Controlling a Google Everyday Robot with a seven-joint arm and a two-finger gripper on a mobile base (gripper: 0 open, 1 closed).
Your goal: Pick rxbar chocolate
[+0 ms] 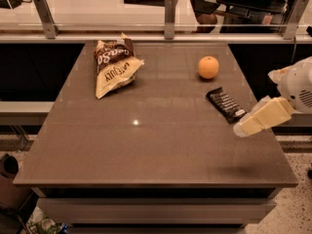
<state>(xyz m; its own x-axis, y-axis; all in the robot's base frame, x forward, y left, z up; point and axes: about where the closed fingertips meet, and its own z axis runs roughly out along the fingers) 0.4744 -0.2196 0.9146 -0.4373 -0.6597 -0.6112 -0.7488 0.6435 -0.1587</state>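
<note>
The rxbar chocolate is a small flat black wrapper with white lettering. It lies on the brown table at the right, just in front of an orange. My gripper comes in from the right edge as a cream-coloured finger assembly, hovering above the table just right of and in front of the bar's near end. It holds nothing that I can see.
A brown-and-cream chip bag lies at the table's back left. A glass barrier with metal posts runs along the far edge. The table's right edge is directly under my arm.
</note>
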